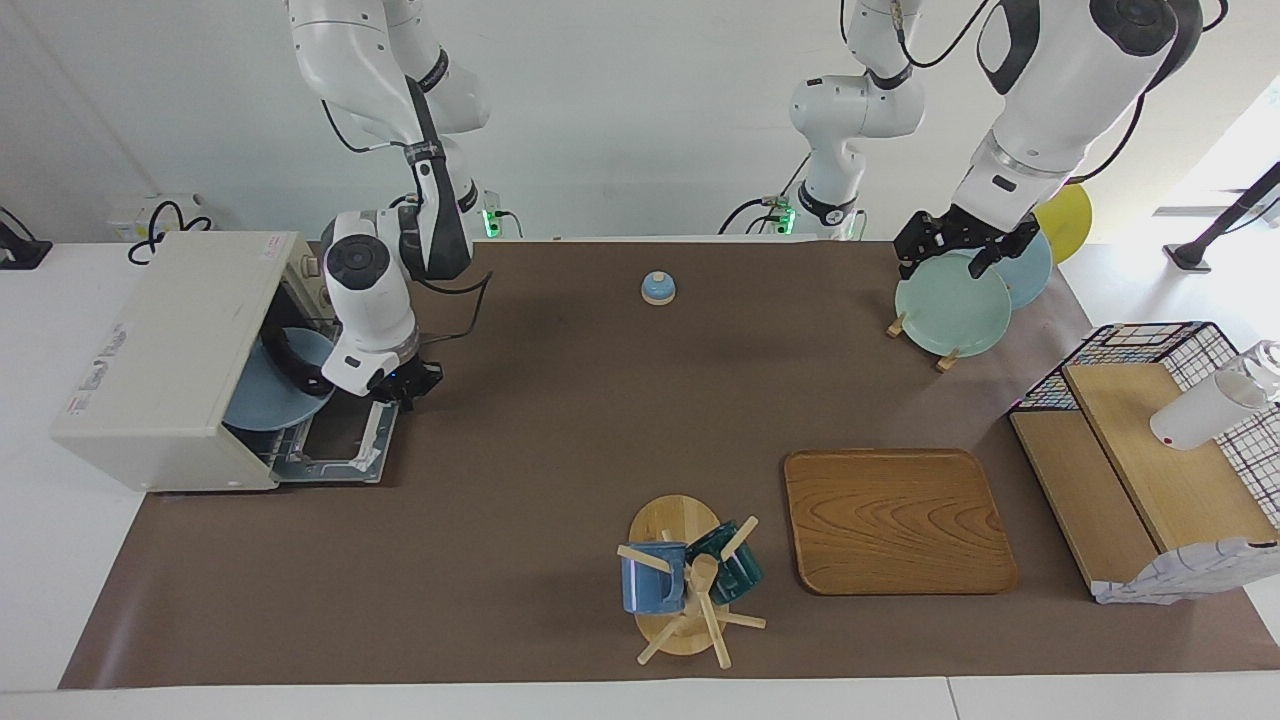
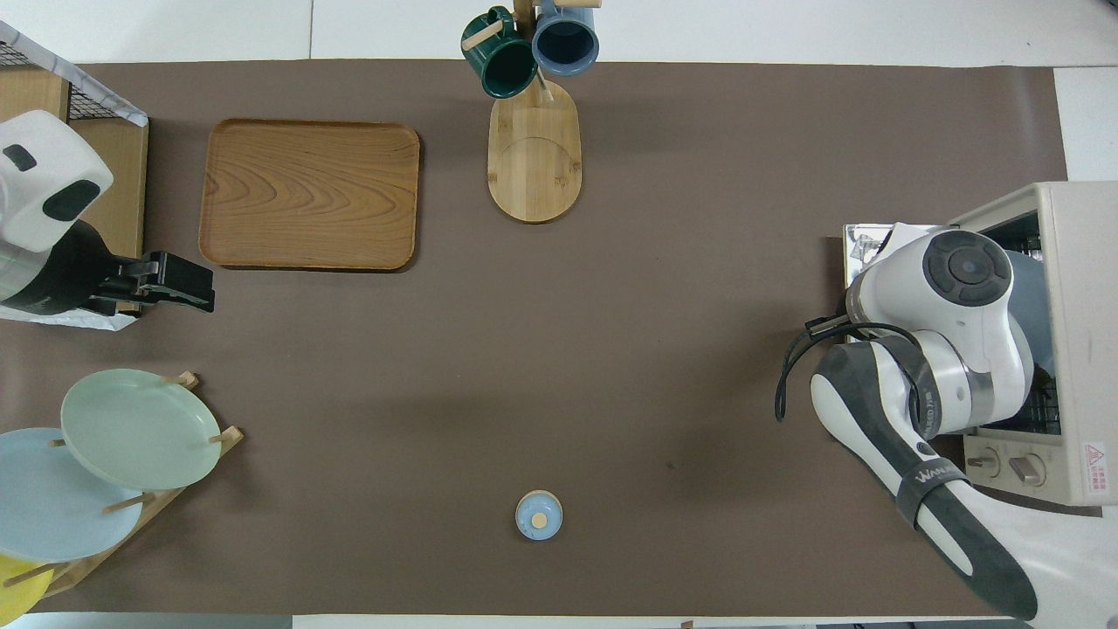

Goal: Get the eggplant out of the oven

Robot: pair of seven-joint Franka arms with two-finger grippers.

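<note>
eggplant was visible on the blue plate inside the oven [image 1: 165, 360], whose door lay open; right gripper [image 1: 405, 385] hung at its mouth, grip unreadable; left gripper [image 1: 955, 250] waited over the plate rack [image 1: 920, 330].

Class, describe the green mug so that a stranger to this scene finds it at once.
Start at the wooden tray. Beside it, toward the right arm's end, stands a wooden mug tree with two mugs. The green mug hangs nearest the tray; its neighbour is blue.
</note>
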